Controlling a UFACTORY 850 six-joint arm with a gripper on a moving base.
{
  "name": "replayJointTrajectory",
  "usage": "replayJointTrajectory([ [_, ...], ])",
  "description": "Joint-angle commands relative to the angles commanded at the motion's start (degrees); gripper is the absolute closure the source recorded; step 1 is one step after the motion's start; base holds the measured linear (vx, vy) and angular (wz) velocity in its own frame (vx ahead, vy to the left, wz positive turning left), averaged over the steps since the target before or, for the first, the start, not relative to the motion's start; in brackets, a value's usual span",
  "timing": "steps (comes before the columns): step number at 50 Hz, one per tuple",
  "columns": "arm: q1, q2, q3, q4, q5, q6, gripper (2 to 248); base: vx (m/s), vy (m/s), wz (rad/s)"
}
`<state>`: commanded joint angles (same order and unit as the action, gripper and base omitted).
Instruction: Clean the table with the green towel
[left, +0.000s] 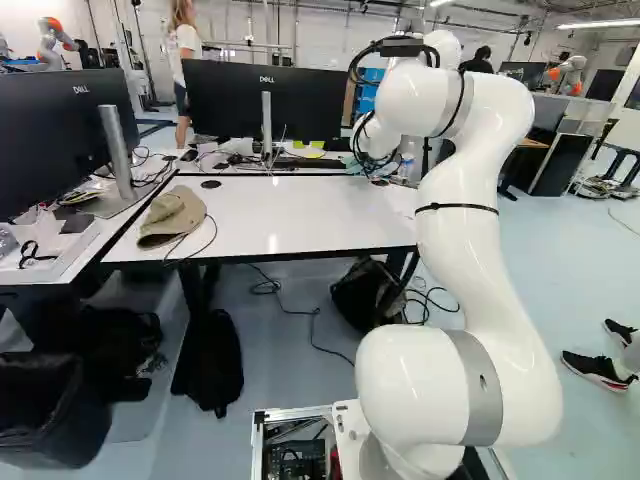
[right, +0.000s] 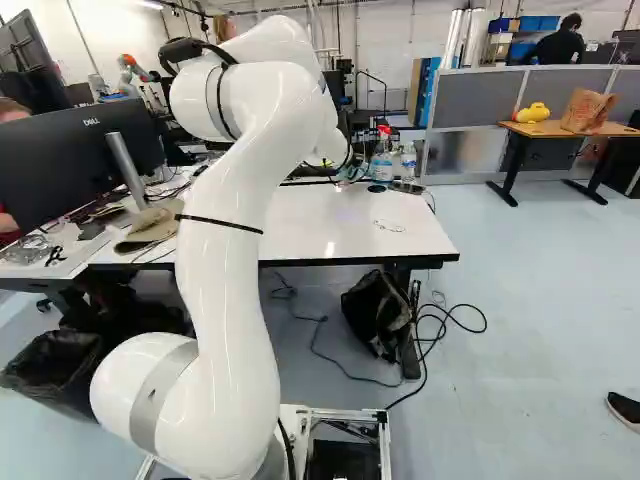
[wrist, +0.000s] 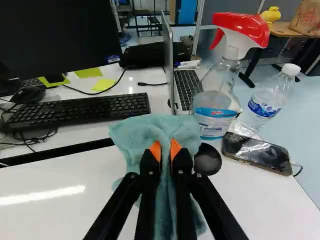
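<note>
So the green towel (wrist: 150, 131) is pinched tight between the orange pads (wrist: 155, 149) of the gripper (right: 343, 172), kinda bunched up there, with folds spread out ahead of the fingertips and more cloth draped underneath, over the white table (wrist: 55, 215).

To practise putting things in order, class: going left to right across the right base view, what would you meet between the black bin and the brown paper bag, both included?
Black bin, beige cap, spray bottle, yellow duck figure, brown paper bag.
</note>
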<state>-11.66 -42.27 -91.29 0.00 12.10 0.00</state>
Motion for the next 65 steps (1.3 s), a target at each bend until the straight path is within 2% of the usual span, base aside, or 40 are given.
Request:
replayJointTrajectory([
  [65,0.0,-6.83,-1.36,0.0,0.0,0.0,208,0.0,0.0,0.0],
])
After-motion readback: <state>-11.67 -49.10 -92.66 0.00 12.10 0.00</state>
